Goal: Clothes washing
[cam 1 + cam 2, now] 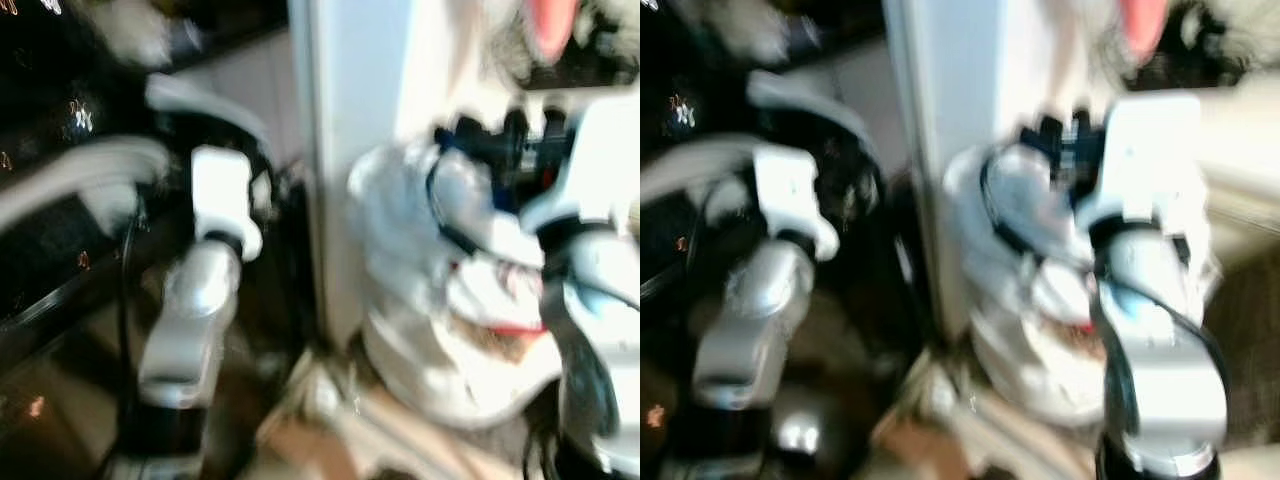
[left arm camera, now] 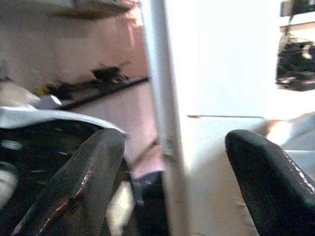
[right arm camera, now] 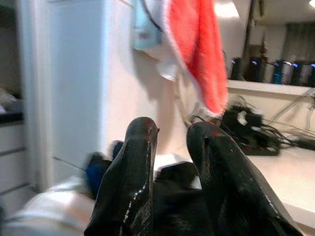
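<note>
My right gripper is empty, its fingers slightly apart. Under that arm sits a pale bundle of laundry. Beyond the fingers, a red cloth hangs against the white cabinet. My left gripper is spread wide and empty, facing the cabinet's edge. I judge the washing barely begun: clothes are gathered, but nothing looks loaded yet.
</note>
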You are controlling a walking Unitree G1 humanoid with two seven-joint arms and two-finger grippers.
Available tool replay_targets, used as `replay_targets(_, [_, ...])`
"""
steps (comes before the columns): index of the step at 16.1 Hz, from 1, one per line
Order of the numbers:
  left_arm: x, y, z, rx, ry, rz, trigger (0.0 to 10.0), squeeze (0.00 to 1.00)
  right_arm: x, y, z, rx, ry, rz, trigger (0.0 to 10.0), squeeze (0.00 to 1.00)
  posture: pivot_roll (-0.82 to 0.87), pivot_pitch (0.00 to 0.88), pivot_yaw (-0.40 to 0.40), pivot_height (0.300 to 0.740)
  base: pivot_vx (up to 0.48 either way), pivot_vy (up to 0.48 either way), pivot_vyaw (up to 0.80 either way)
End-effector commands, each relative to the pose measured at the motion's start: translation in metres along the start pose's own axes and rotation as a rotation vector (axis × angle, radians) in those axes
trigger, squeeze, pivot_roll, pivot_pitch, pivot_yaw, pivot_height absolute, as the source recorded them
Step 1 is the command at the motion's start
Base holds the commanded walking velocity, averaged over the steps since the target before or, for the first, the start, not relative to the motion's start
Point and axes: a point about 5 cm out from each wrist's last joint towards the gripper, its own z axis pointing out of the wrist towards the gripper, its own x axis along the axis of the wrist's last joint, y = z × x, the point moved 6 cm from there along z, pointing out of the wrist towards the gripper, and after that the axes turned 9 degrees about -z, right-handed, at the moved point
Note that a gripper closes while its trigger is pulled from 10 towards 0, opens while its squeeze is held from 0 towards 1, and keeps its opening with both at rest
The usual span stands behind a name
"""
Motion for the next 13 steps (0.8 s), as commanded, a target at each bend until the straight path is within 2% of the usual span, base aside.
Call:
replay_targets(1, [0.005,-0.01,0.001,0.036,0.015,0.014,10.0,0.0,0.008,-0.005,0.0,0.034,0.022,0.011,10.0,0.0,-0.13,0.0,0.041,0.74,0.0,0.0,-0.8])
replay_targets(3, [0.008,-0.015,0.001,0.054,0.026,0.015,10.0,0.0,0.005,-0.007,0.001,0.059,0.003,0.024,10.0,0.0,-0.13,0.0,0.035,0.74,0.0,0.0,-0.8])
replay_targets(4, [0.007,-0.016,0.002,0.056,0.014,0.036,10.0,0.0,-0.005,-0.007,0.0,0.069,-0.033,0.046,10.0,0.0,-0.13,0.0,0.032,0.74,0.0,0.0,-0.8])
replay_targets(5, [0.011,-0.015,0.003,0.048,0.045,0.04,10.0,0.0,-0.013,-0.006,-0.002,0.074,-0.057,0.049,10.0,0.0,-0.13,0.0,0.032,0.74,0.0,0.0,-0.8])
replay_targets(7, [0.005,-0.02,0.008,0.088,0.011,0.072,10.0,0.0,-0.015,0.0,-0.003,0.052,-0.051,0.049,10.0,0.0,-0.13,0.0,0.033,0.74,0.0,0.471,0.0])
replay_targets(8, [0.008,-0.016,0.009,0.083,0.025,0.036,10.0,0.0,-0.012,-0.001,-0.003,0.064,-0.034,0.04,10.0,0.0,-0.13,0.0,0.033,0.74,0.0,0.461,0.0])
replay_targets(10, [0.006,-0.014,0.009,0.091,0.01,0.042,10.0,0.0,-0.013,-0.002,-0.003,0.077,-0.052,0.065,10.0,0.0,-0.13,0.0,0.033,0.74,0.0,0.0,0.0])
replay_targets(13, [0.003,-0.01,0.007,0.084,0.0,0.006,10.0,0.0,-0.025,-0.006,-0.005,0.118,-0.115,0.099,10.0,0.0,-0.13,0.0,0.027,0.74,0.0,0.0,0.0])
